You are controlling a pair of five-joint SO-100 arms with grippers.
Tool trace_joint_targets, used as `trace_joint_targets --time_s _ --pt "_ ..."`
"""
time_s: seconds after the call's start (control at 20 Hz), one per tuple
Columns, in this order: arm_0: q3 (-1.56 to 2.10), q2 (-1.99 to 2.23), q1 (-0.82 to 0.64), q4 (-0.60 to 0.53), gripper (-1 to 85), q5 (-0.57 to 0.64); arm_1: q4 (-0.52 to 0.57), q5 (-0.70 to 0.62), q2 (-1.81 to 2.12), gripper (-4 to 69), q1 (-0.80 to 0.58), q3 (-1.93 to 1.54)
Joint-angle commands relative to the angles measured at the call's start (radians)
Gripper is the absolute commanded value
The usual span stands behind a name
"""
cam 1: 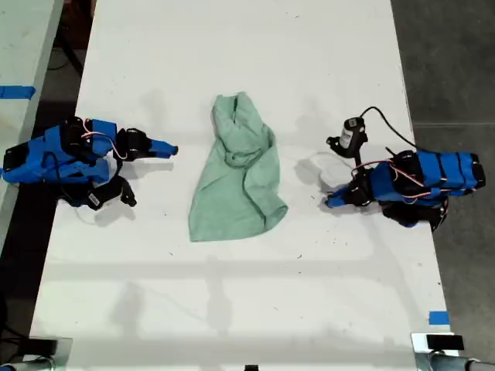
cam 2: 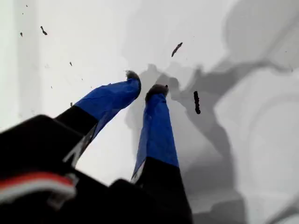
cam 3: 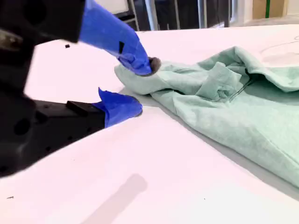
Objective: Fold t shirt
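Stretching across the whole exterior view, the white table (cam 1: 247, 309) is carrying the t shirt (cam 1: 238, 174), which is lying rumpled at its middle, its narrow bunched end pointing toward that view's top, with one blue arm (cam 1: 58, 158) sitting off to that view's left and another (cam 1: 421, 182) to its right. My second gripper (cam 3: 138, 86) is partly open just beside the cloth's edge, gripping nothing, while my first gripper (cam 2: 145, 86) is hanging over bare tabletop, its jaws parted only a sliver and holding nothing.
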State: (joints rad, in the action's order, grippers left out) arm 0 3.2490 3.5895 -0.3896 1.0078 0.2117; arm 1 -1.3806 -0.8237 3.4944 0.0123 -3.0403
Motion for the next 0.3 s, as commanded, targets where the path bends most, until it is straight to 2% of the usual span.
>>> trace_joint_targets --time_s 0.0,0.25 --pt "0.04 0.008 0.009 0.003 9.7 0.008 0.002 -0.017 0.008 5.6 0.003 -0.046" --pt "0.04 0.008 -0.008 0.003 9.7 0.008 0.002 0.199 0.008 5.1 -0.032 -0.046"
